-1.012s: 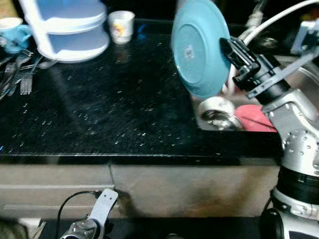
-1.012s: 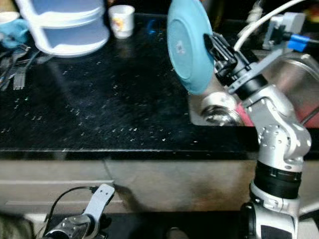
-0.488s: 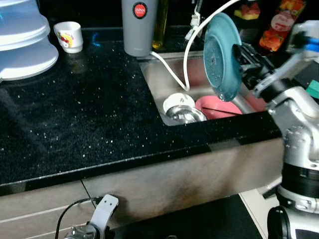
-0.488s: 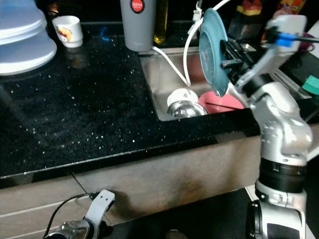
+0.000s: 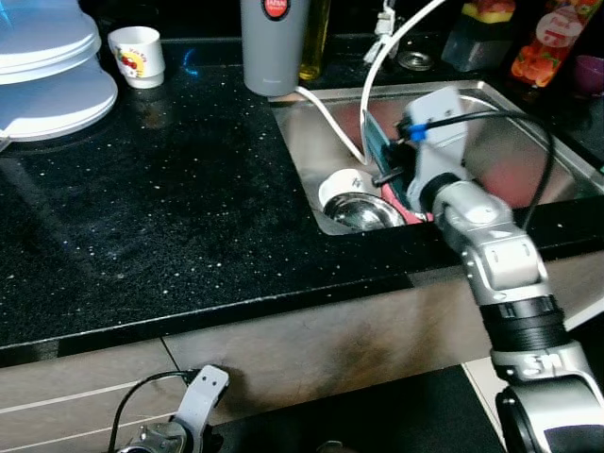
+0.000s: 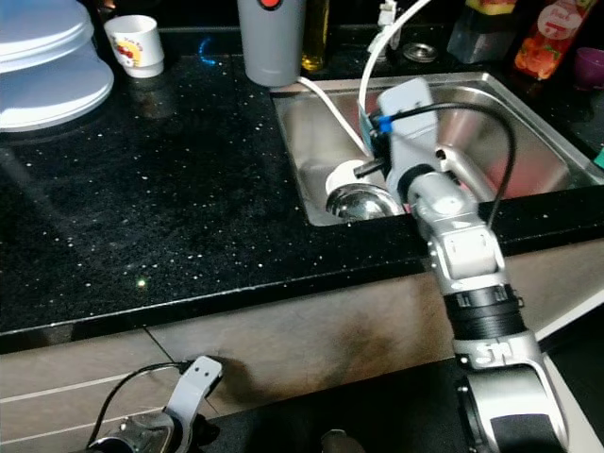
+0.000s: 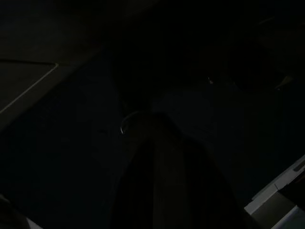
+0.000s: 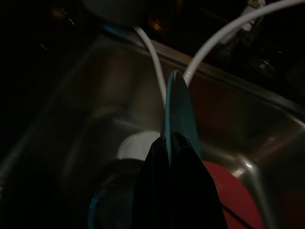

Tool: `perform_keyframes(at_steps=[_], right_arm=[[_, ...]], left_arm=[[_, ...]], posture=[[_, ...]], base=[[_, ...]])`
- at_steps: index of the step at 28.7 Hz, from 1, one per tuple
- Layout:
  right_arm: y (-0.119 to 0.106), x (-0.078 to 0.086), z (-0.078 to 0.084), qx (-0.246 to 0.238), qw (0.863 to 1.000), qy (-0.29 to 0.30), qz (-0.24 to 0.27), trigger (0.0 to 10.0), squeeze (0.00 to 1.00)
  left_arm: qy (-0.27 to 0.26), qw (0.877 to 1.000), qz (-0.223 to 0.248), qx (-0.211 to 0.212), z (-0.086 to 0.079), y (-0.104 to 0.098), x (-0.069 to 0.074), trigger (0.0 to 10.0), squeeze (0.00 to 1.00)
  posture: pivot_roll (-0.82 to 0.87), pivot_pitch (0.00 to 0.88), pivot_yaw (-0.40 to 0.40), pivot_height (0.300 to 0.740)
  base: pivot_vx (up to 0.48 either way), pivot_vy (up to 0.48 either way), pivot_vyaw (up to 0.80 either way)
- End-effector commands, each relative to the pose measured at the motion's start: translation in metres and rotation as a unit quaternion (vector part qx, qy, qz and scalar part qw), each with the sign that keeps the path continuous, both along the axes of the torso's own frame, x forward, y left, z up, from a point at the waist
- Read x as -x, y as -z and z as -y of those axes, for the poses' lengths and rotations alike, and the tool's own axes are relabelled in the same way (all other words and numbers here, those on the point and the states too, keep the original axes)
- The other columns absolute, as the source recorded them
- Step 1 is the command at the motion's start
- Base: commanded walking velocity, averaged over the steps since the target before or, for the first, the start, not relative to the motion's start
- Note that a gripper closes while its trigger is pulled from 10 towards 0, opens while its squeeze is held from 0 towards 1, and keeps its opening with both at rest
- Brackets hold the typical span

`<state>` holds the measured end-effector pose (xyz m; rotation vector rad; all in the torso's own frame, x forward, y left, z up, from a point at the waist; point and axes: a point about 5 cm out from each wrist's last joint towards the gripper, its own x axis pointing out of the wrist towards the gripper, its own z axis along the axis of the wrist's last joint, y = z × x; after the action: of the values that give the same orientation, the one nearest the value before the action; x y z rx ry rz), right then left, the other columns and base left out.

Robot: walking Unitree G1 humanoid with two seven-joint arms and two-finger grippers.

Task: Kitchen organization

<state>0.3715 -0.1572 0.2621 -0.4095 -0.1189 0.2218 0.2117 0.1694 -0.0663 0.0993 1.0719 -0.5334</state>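
My right gripper point(image 8: 168, 139) is shut on the rim of a teal plate point(image 8: 177, 107), which stands on edge. In the left eye view the right arm reaches down into the steel sink point(image 5: 316, 156), and the teal plate point(image 5: 376, 151) shows just past the wrist housing. Below it in the basin lie a white cup point(image 5: 342, 181), a steel bowl point(image 5: 363, 212) and a red plate point(image 8: 233, 191). My left arm point(image 5: 189, 420) hangs idle below the counter edge, and its wrist view is nearly black.
A black speckled counter point(image 5: 170, 217) spreads left of the sink. On it stand a grey tumbler point(image 5: 274, 42), a small printed cup point(image 5: 137, 55) and a white stacked container point(image 5: 47, 66). A white hose point(image 5: 377, 71) loops into the sink. Bottles point(image 5: 547, 42) stand at the back right.
The right arm has lowered the teal plate from above the sink's edge down into the basin. The head camera has turned right towards the sink.
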Motion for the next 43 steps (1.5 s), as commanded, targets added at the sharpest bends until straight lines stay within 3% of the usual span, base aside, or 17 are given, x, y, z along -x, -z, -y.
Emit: perform_keyframes(at_steps=[1,2,4,5,6,7,11,12,13,15,16,17,20,25,28,34,43], right_arm=[[0.0,-0.004,-0.006,0.026,1.0,0.002,0.011,10.0,0.15],[0.001,-0.005,-0.008,0.033,0.999,0.0,0.009,10.0,0.15],[0.004,-0.006,-0.014,0.029,0.999,-0.01,0.007,10.0,0.5],[0.006,-0.007,-0.016,0.029,0.999,-0.014,0.005,10.0,0.53],[0.008,-0.008,-0.018,0.028,0.999,-0.018,0.003,10.0,0.72],[0.009,-0.008,-0.019,0.018,1.0,-0.021,0.0,10.0,0.99],[0.008,-0.009,-0.019,-0.004,1.0,-0.018,0.006,10.0,1.0],[0.006,-0.009,-0.019,-0.01,1.0,-0.019,0.011,10.0,0.98],[0.004,-0.009,-0.02,-0.024,0.999,-0.021,0.016,10.0,0.86],[0.002,-0.009,-0.02,-0.034,0.999,-0.022,0.019,10.0,0.86],[-0.002,-0.008,-0.022,-0.049,0.998,-0.034,0.027,10.0,0.08],[-0.006,-0.007,-0.025,-0.063,0.996,-0.049,0.035,10.0,0.0],[-0.018,0.004,-0.042,-0.127,0.982,-0.13,0.056,10.0,0.0],[-0.023,0.009,-0.055,-0.164,0.969,-0.173,0.058,10.0,0.0],[-0.022,0.009,-0.059,-0.166,0.968,-0.178,0.057,10.0,0.0],[-0.02,0.006,-0.084,-0.148,0.969,-0.192,0.05,10.0,0.0],[-0.024,-0.012,-0.099,-0.122,0.977,-0.167,0.045,10.0,0.0]], left_arm=[[0.003,1.0,-0.006,-0.003,-0.001,0.002,0.004,10.0,0.0],[0.004,1.0,-0.006,-0.003,0.0,0.002,0.004,10.0,0.0],[0.004,1.0,-0.005,-0.003,0.0,0.002,0.004,10.0,0.0],[0.004,1.0,-0.004,-0.004,0.0,0.002,0.004,10.0,0.0],[0.004,1.0,-0.004,-0.004,0.0,0.002,0.004,10.0,0.0],[0.004,1.0,-0.003,-0.005,0.0,0.002,0.003,10.0,0.0],[0.003,1.0,-0.001,-0.008,-0.001,0.002,0.003,10.0,0.0],[0.003,1.0,0.0,-0.009,-0.001,0.002,0.003,10.0,0.0],[0.003,1.0,0.001,-0.01,-0.001,0.002,0.003,10.0,0.0],[0.003,1.0,0.001,-0.011,-0.002,0.002,0.003,10.0,0.0],[0.002,1.0,0.002,-0.012,-0.002,0.002,0.002,10.0,0.0],[0.002,1.0,0.003,-0.013,-0.002,0.002,0.002,10.0,0.0],[-0.001,1.0,0.006,-0.018,-0.003,0.001,0.002,10.0,0.0],[-0.004,1.0,0.011,-0.028,-0.005,0.001,0.0,10.0,0.0],[-0.006,0.999,0.014,-0.033,-0.006,0.001,0.0,10.0,0.0],[-0.038,0.996,0.029,-0.082,-0.013,0.001,-0.002,10.0,0.0],[-0.057,0.994,0.03,-0.089,-0.012,0.003,0.0,10.0,0.0]], posture=[[0.03,0.144,-0.046,0.74],[0.03,0.144,-0.046,0.74],[0.03,0.146,-0.048,0.74],[0.03,0.147,-0.049,0.74],[0.03,0.148,-0.05,0.74],[0.03,0.148,-0.05,0.74],[0.03,0.146,-0.048,0.74],[0.03,0.146,-0.048,0.74],[0.03,0.145,-0.046,0.74],[0.03,0.145,-0.046,0.74],[0.03,0.144,-0.046,0.74],[0.03,0.143,-0.045,0.74],[0.03,0.141,-0.045,0.74],[0.04,0.139,-0.044,0.74],[0.04,0.139,-0.045,0.74],[0.06,0.136,-0.055,0.74],[0.1,0.157,-0.084,0.74]], base=[[0.0,0.0,0.0],[0.0,0.0,0.0],[0.0,0.0,0.0],[0.0,0.0,0.0],[0.0,0.0,0.0],[0.0,0.0,0.0],[0.0,0.0,0.0],[0.0,0.0,0.0],[0.0,0.0,0.0],[0.0,0.0,0.0],[0.0,0.0,0.0],[0.0,0.0,0.0],[0.0,0.0,0.0],[0.0,0.0,0.46],[0.0,0.0,0.76],[0.0,0.0,0.76],[0.0,0.0,0.76]])
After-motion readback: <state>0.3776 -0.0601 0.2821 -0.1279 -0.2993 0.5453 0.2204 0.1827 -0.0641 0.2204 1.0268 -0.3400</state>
